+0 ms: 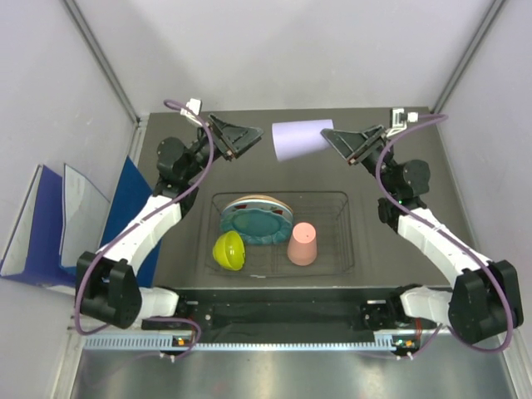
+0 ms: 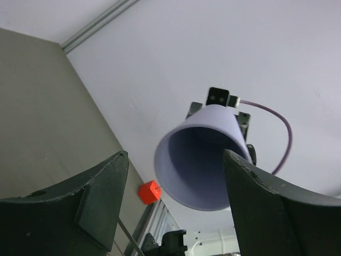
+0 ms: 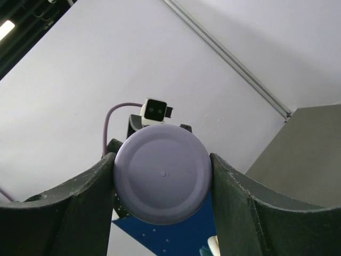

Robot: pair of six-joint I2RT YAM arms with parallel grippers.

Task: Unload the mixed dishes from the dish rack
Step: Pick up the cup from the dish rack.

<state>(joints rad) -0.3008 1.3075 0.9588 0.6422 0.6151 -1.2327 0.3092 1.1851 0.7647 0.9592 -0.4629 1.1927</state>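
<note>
Lavender cup [image 1: 301, 140] was held aloft over the far end of the counter [image 1: 249, 179].
It was clasped at its base by the right fingers [image 3: 80, 208], one pressed to each side, and was kept lying sideways with its mouth turned toward the left fingers [image 2: 96, 192]. These were spread wide, and whether they touched the rim could not be told. Nearer the arms, the dish rack [image 1: 345, 208] was seen loaded. The teal scalloped plate [image 1: 253, 224] was stood on edge with other plate rims behind it. The salmon-pink cup [image 1: 302, 243] was set upside down to its right. The yellow-green bowl [image 1: 229, 250] was tipped on its side at the rack's left end.
</note>
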